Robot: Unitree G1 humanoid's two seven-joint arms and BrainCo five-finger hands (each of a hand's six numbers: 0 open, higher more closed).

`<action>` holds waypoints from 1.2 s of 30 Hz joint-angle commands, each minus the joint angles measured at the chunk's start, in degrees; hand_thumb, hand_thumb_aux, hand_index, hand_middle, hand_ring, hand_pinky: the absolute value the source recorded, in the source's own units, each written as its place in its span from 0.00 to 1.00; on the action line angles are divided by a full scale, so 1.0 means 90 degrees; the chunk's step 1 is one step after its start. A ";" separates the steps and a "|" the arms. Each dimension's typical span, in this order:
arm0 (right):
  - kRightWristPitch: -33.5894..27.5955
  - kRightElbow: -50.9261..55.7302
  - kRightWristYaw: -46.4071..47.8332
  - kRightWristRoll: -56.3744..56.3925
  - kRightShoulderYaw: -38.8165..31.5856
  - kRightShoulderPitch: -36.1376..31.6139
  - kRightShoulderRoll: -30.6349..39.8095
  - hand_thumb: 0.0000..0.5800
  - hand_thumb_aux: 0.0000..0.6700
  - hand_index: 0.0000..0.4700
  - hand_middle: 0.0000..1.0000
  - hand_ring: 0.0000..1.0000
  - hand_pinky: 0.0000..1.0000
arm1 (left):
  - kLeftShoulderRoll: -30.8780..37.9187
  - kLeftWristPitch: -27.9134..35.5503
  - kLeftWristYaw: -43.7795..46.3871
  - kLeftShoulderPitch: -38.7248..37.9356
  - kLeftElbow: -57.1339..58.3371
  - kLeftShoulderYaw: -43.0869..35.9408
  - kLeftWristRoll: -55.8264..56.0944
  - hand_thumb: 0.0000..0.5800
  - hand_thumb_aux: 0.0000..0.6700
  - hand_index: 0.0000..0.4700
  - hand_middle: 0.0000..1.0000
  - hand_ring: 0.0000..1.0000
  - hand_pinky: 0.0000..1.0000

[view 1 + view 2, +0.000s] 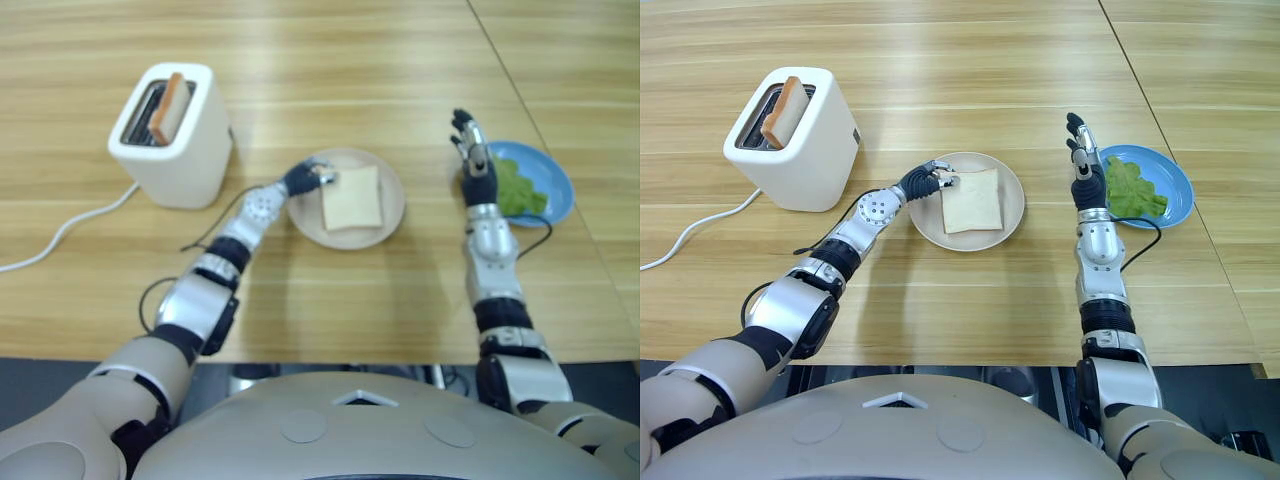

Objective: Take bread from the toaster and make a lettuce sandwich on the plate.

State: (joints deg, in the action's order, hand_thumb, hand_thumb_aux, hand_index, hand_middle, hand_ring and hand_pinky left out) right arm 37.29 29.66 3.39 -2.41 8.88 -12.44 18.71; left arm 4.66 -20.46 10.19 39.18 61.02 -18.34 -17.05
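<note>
Bread slice [972,200] is lying on plate [965,240] | we are pinching its left corner with left hand [925,183], likely seating it | right hand [1085,165] is hovering wide-fingered beside lettuce [1132,188], ready for layering

On the table [940,60], the toaster [792,150] stands at left with one bread slice [783,112] in its slot. The plate [1013,195] sits at centre, a second slice [972,200] on it, the left hand [927,182] at that slice's corner. Lettuce [1132,188] lies in a dish [1177,182] at right, the right hand [1085,160] just beside.
</note>
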 commanded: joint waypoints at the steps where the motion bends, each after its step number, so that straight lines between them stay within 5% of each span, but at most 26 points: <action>1: -0.0113 -0.0623 -0.0412 -0.0789 0.0295 0.0161 0.0721 0.00 0.00 0.00 0.00 0.00 0.00 | 0.0333 0.0044 -0.0282 -0.0189 -0.0365 -0.0107 -0.0357 0.00 0.00 0.00 0.00 0.00 0.00; 6: -0.0845 -0.0470 -0.1652 -0.2920 0.0285 0.0053 0.2381 0.00 0.00 0.00 0.00 0.00 0.00 | 0.0753 0.0369 -0.0820 -0.0554 -0.1409 -0.0116 -0.0805 0.00 0.00 0.00 0.00 0.00 0.00; 10: -0.1868 0.1521 -0.2733 -0.4815 -0.1030 -0.0793 0.3626 0.00 0.00 0.00 0.00 0.00 0.00 | 0.0985 0.0737 -0.1088 -0.0912 -0.2511 0.0030 -0.0958 0.00 0.00 0.00 0.00 0.00 0.00; 17: -0.2648 0.4705 -0.2961 -0.5943 -0.2984 -0.2259 0.3391 0.00 0.00 0.00 0.00 0.00 0.00 | 0.0855 0.1161 -0.0815 -0.1436 -0.3486 -0.0016 -0.0884 0.00 0.00 0.00 0.00 0.00 0.00; 27: -0.2940 0.5398 -0.2479 -0.5820 -0.3902 -0.2602 0.2981 0.00 0.00 0.00 0.00 0.00 0.00 | 0.0773 0.1427 -0.0678 -0.1668 -0.3710 -0.0123 -0.0955 0.00 0.00 0.00 0.00 0.00 0.00; 28: -0.2938 0.5404 -0.2469 -0.5783 -0.3922 -0.2611 0.2980 0.76 0.51 0.50 0.00 0.00 0.00 | 0.0773 0.1429 -0.0664 -0.1678 -0.3706 -0.0108 -0.0935 0.00 0.00 0.00 0.00 0.00 0.00; 29: -0.2930 0.5407 -0.2463 -0.5740 -0.3931 -0.2619 0.2982 1.00 1.00 0.98 0.00 0.00 0.00 | 0.0778 0.1437 -0.0664 -0.1691 -0.3723 -0.0099 -0.0932 0.00 0.00 0.00 0.00 0.00 0.00; 36: -0.2826 0.5301 -0.2770 -0.5497 -0.3923 -0.2698 0.3108 1.00 1.00 0.98 0.00 0.00 0.00 | 0.0766 0.1465 -0.0673 -0.1727 -0.3714 -0.0097 -0.0920 0.00 0.00 0.00 0.00 0.00 0.00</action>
State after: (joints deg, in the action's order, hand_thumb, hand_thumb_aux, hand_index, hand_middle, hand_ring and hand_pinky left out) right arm 11.30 77.65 -20.89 -52.63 -25.85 -36.63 45.75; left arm 11.48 -7.91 3.77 24.18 28.14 -19.08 -25.11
